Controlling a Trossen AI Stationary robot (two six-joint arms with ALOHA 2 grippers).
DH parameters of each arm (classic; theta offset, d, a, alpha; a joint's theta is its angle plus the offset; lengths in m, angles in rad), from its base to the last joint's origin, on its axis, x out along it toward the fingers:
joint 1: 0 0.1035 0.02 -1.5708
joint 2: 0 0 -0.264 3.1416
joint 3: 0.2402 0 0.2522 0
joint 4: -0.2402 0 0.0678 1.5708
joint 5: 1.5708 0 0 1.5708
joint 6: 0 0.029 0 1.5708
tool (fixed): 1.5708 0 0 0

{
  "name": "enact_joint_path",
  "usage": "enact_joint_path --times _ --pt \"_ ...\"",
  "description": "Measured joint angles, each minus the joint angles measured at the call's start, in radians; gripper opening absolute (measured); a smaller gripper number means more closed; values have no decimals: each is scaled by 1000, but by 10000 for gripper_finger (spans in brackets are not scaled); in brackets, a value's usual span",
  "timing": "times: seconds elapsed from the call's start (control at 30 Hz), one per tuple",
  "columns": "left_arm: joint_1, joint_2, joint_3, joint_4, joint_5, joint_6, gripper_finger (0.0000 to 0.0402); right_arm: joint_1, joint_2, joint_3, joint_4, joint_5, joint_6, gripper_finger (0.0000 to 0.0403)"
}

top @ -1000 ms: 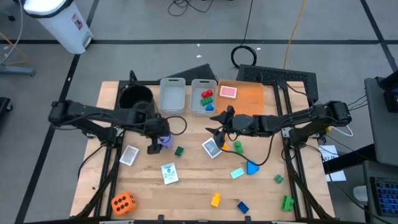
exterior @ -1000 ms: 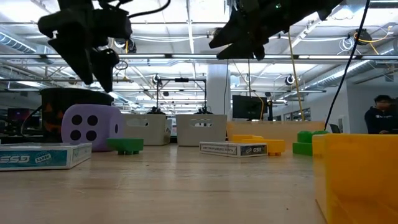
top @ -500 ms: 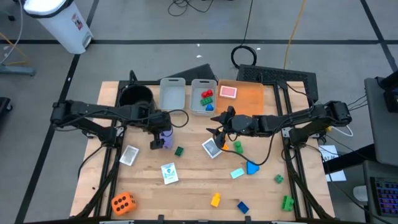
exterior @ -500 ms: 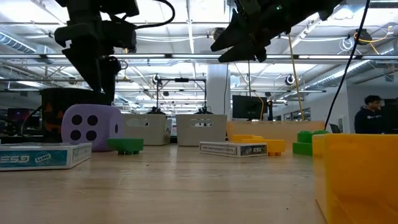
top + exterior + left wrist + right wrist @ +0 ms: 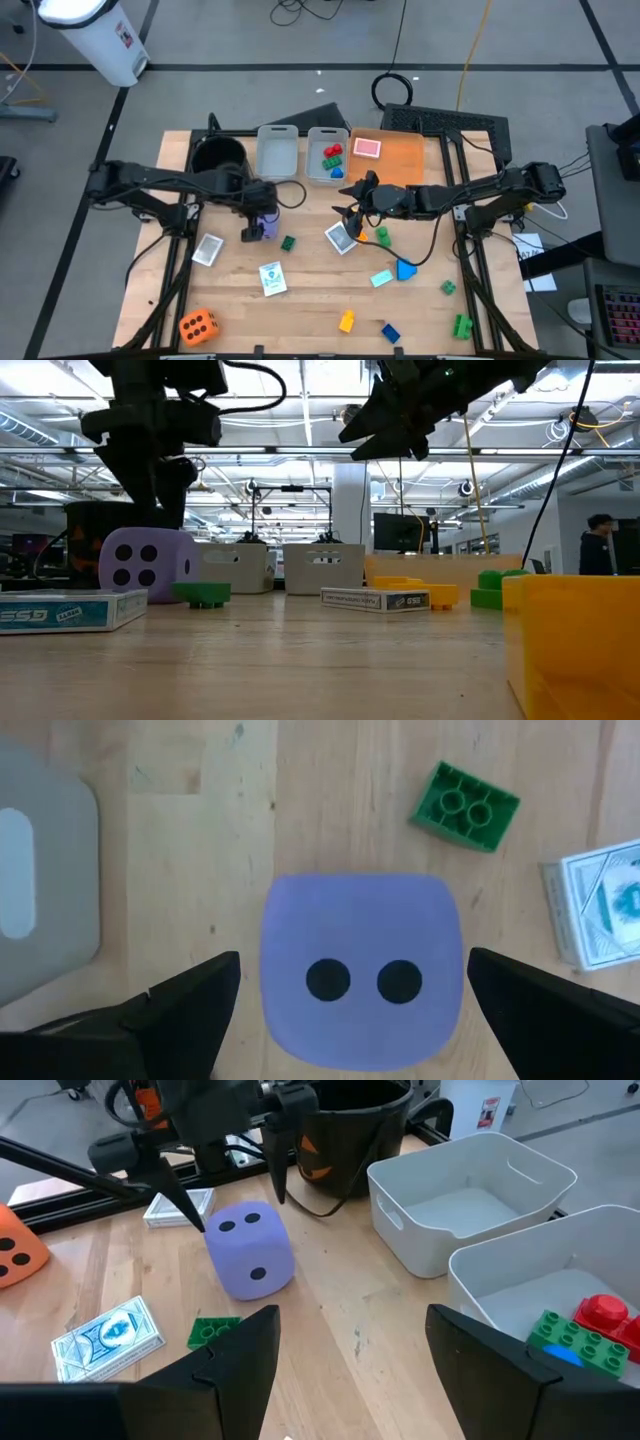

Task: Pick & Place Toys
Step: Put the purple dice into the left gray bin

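Observation:
The purple die (image 5: 360, 970) rests on the wooden table, its two-dot face up. My left gripper (image 5: 352, 958) hangs open just above it, pointing down, one finger over each side of the die and clear of it; the right wrist view shows the die (image 5: 250, 1250) below those fingers. Farther right, my right gripper (image 5: 352, 1315) is open in the air with nothing between its fingers, above a picture card (image 5: 340, 238). A green brick (image 5: 464, 806) lies beside the die.
Two grey bins stand at the back: one (image 5: 277, 153) is bare, the other (image 5: 327, 155) holds red, green and blue bricks. An orange tray (image 5: 400, 155) and a black bucket (image 5: 218, 155) flank them. Cards (image 5: 271, 278), an orange die (image 5: 198, 325) and bricks (image 5: 347, 321) lie nearer.
My left gripper has sunk a little and swung over the purple die, still open. The die has not moved.

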State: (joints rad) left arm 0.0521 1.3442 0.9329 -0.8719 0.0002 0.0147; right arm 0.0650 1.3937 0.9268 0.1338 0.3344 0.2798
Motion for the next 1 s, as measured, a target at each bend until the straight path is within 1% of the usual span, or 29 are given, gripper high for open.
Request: enact_joint_path --times 0.17,0.3,0.77,1.0 --pt "0 48 2 8 7 4 397 0 0 0 -16 0 9 242" --pt "0 69 4 19 32 5 397 0 0 0 -24 0 23 242" --pt "4 66 1 28 74 2 397 0 0 0 -41 0 23 242" --pt "10 65 1 6 81 5 397 0 0 0 -41 0 23 242"
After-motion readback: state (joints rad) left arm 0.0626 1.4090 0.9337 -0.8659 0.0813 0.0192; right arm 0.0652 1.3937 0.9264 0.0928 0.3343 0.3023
